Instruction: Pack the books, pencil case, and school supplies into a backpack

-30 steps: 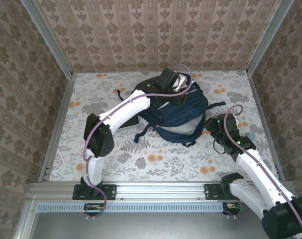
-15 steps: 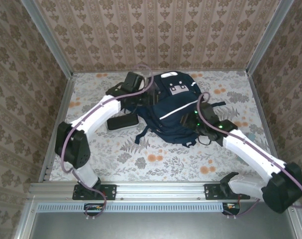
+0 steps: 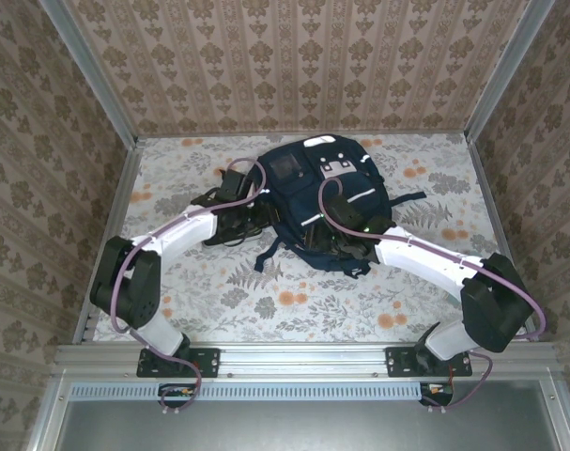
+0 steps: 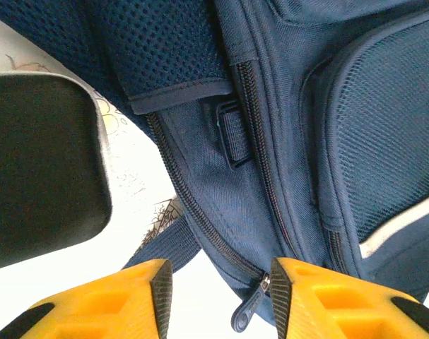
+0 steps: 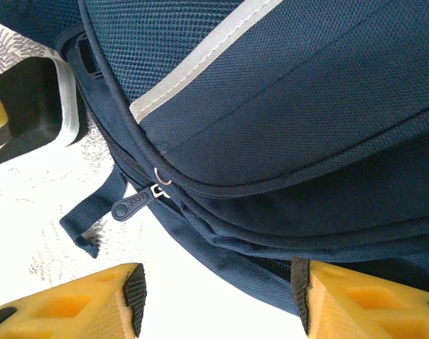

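Okay: both sets of fingers are spread wide and hold nothing. The left gripper (image 4: 215, 300) has a zip pull (image 4: 246, 312) between its fingers, unpinched. The right gripper (image 5: 218, 304) is at the lower edge of the backpack (image 3: 333, 183), with a pull tab (image 5: 129, 207) just beyond it. The backpack lies flat on the table (image 3: 266, 301), a flat black item (image 4: 37, 162) beside it.

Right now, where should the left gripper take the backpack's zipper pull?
Pinch the dangling tab of the zipper pull, below the slider. It hangs free of the backpack, already inside the open left gripper, so probably come straight ahead and close.
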Robot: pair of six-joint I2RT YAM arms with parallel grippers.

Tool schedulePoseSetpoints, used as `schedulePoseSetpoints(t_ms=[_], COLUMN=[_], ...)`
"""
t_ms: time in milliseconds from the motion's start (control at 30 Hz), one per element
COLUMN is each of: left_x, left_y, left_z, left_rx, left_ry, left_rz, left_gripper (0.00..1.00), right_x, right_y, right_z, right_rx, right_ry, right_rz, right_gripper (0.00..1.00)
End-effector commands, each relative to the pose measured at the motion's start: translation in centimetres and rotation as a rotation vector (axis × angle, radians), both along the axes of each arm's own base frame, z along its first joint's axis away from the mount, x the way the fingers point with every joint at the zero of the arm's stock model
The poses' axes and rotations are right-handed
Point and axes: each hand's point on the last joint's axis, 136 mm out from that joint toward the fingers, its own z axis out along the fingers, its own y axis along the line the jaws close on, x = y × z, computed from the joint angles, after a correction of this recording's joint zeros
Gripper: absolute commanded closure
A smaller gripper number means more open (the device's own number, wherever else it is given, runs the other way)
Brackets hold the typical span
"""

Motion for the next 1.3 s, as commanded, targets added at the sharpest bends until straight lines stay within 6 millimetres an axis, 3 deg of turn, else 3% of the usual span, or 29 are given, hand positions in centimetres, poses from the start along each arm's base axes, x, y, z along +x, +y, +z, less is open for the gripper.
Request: schedulePoseSetpoints(t_ms=[0, 400, 667, 867, 1033, 1267], left_x=[0.7, 2.0, 2.5, 3.1, 3.5, 3.4], left_y=[-1.1, -2.4, -3.0, -3.5, -3.9, -4.8], left_z=[-0.9, -4.0, -4.3, -3.4, -1.4, 1.0], left_rx=[-0.081, -0.108, -0.121, -0.137, -0.173, -0.221], left_ry=[0.036, 0.104, 0.107, 0.073, 0.027, -0.021], left_rz=[0.031, 0.065, 0.058, 0.035, 0.028, -0.006], left_gripper=[0.58, 0.58, 0.57, 0.73, 0.86, 0.92], right_x=[0.4, 0.3, 0.3, 0.3, 0.0, -0.5], right_y=[0.6, 0.7, 0.8, 0.7, 0.4, 2.6], right_z=[0.5, 0.5, 0.4, 0.6, 1.0, 2.0], right_rx=[0.016, 0.019, 0.017, 0.007, -0.054, -0.135], right_ry=[-0.010, -0.006, -0.001, -0.007, -0.028, -0.077], right_rz=[0.002, 0.008, 0.012, 0.014, 0.027, 0.094], right_gripper=[0.41, 0.42, 0.42, 0.44, 0.45, 0.47])
